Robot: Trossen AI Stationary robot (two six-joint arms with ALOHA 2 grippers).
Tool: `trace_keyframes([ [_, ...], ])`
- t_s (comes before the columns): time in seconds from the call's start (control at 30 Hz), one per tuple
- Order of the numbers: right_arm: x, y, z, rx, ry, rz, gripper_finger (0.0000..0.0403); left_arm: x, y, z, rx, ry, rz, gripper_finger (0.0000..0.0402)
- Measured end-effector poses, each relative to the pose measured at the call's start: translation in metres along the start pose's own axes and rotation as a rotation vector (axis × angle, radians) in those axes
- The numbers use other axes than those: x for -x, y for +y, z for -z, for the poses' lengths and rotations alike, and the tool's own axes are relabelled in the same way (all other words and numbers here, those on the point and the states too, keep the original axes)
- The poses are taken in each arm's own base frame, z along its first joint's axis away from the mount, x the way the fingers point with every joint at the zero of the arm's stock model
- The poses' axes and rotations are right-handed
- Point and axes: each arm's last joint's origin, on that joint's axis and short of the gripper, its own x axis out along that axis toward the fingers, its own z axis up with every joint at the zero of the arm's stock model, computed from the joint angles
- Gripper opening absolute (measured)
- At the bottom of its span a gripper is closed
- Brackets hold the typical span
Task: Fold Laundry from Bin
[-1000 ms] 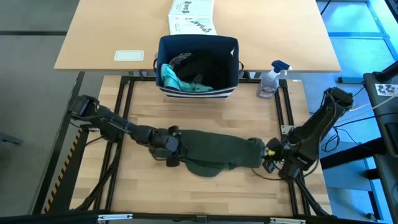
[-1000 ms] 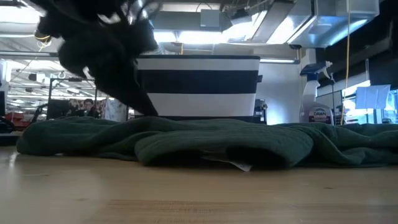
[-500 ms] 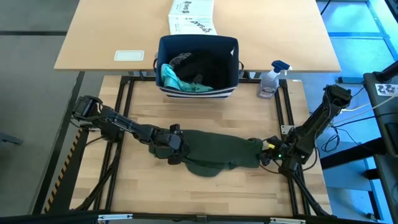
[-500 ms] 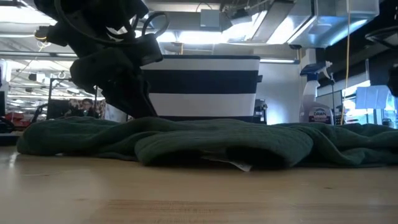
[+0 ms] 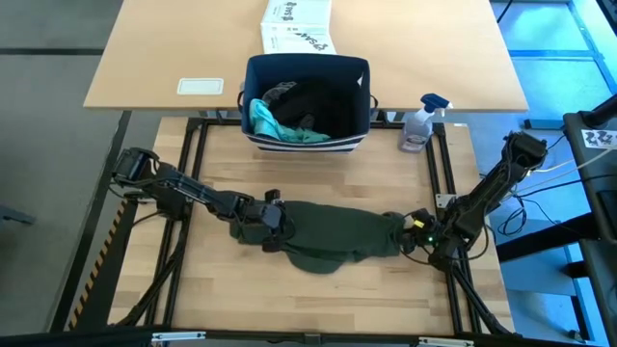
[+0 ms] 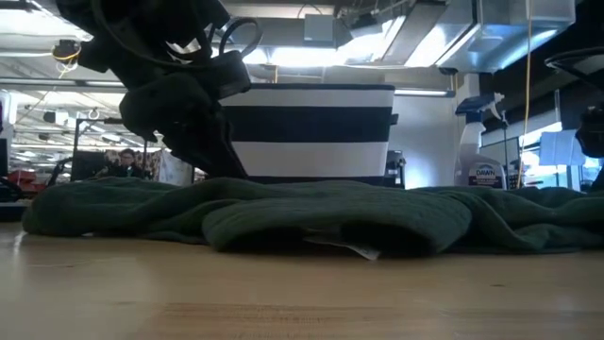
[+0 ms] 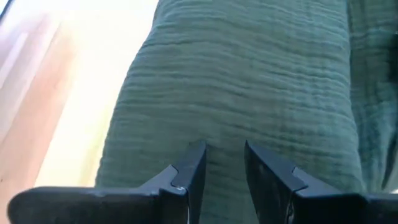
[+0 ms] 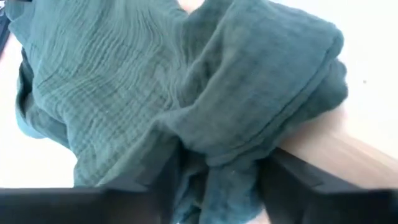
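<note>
Light slatted-wood counter [image 5: 222, 289]: olive-green crinkled cloth garment [image 5: 337, 234] lies bunched lengthwise at centre, likely stretched for flattening. Navy fabric bin w/ white base stripes [image 5: 307, 101] at 12 o'clock holds teal and black pieces. Left hand [image 7: 222, 163], 9 o'clock end: narrow gap, just above cloth, not gripping. Right hand [image 8: 219, 168], 3 o'clock end: fingers straddle a fold, part-open.

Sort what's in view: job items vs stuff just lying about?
Job:
- olive-green garment spread on the table, left gripper and right gripper at its ends
- navy bin holding a teal piece and dark clothes

Lying about:
- spray bottle
- white printed box
- white card
</note>
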Motion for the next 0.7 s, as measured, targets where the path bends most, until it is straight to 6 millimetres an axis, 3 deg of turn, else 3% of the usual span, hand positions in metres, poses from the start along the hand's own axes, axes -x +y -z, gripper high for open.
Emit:
trace_keyframes([
  [0.23,0.002,0.006,0.0,0.04,-0.009,-0.023,0.0018,0.0,-0.001,-0.007,0.018,-0.068,0.015,0.0105],
  [0.43,0.013,0.032,-0.002,0.079,-0.027,-0.076,0.0033,-0.007,-0.006,-0.016,-0.01,-0.181,0.069,0.0105],
  [0.6,0.02,0.052,-0.006,0.091,-0.062,-0.121,0.0009,-0.028,-0.005,-0.012,-0.012,-0.201,0.094,0.0105],
  [0.7,0.022,0.064,-0.011,0.086,-0.07,-0.134,0.0015,-0.045,0.0,-0.003,-0.003,-0.166,0.092,0.0105],
])
